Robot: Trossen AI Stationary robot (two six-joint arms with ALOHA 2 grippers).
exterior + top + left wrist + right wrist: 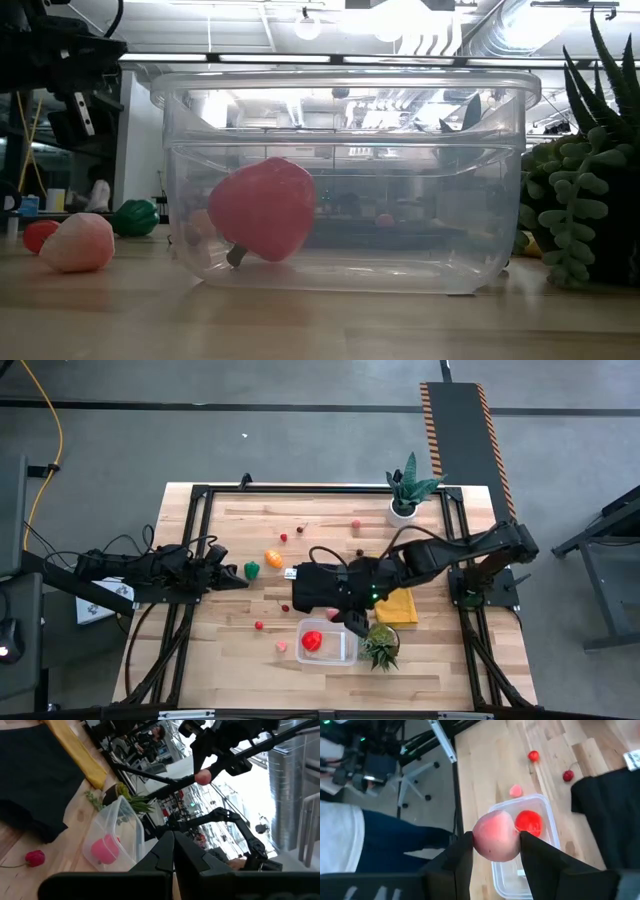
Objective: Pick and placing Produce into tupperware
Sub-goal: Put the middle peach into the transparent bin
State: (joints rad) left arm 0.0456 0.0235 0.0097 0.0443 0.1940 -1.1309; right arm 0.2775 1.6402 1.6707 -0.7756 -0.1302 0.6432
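Your right gripper [496, 851] is clamped on a pink peach-like fruit [495, 839], hanging above the tupperware [327, 641], which sits at lower centre of the high view. One red fruit [312, 641] already lies inside the tub. Your left gripper [238, 577] waits at the left of the high view, fingers pressed together and holding nothing. Just beside its tip lie a green fruit [252, 570] and an orange one [273, 559]. Small berries, probably cherries, dot the table [250, 650].

Right gripper [352, 622] over tupperware [327, 643] at near edge, red produce [312, 641] inside. Left gripper [238, 582] idle at left.
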